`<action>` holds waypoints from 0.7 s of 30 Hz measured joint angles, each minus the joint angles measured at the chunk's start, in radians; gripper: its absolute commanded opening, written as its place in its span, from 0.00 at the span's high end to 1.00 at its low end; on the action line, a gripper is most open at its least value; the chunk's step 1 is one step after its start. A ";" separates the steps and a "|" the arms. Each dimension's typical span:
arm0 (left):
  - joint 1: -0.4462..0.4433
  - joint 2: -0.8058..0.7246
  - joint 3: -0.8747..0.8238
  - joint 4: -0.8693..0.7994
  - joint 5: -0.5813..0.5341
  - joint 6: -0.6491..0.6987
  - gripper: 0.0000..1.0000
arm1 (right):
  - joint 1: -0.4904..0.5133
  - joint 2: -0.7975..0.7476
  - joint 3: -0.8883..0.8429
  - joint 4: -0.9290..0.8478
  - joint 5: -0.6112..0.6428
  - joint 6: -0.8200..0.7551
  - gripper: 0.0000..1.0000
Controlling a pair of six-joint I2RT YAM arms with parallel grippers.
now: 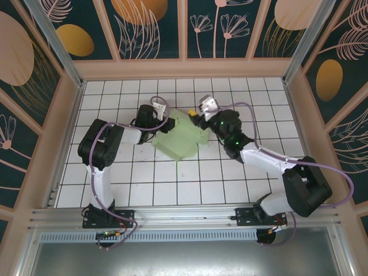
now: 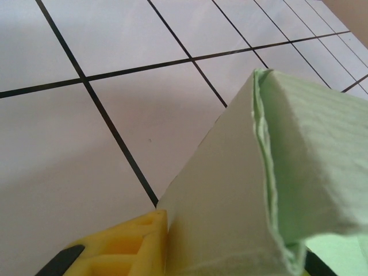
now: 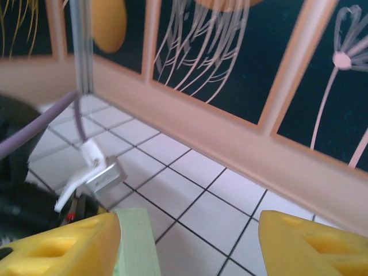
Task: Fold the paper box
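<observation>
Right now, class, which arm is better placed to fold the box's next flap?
Probably the right. The right gripper is open and free, the box edge well below its jaws. The left gripper is shut on the box, steadying it, so letting go could undo the fold.

Crowded middle, free tiles around.
The box (image 1: 183, 140) and both arms (image 1: 99, 150) block the table's (image 1: 172, 190) centre: left gripper (image 1: 163, 123) clamped on the box's left side, right gripper (image 3: 190, 241) open above its far edge. Near, left and right tiles lie free up to the walls (image 1: 184, 68).
</observation>
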 measured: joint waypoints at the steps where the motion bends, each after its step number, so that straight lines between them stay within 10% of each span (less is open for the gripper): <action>1: -0.003 0.000 0.000 0.002 -0.008 0.002 0.81 | -0.028 0.003 0.006 -0.005 -0.025 0.053 0.36; 21: -0.097 -0.081 -0.104 0.018 -0.116 0.097 0.88 | -0.136 0.379 0.402 -0.412 -0.380 0.524 0.37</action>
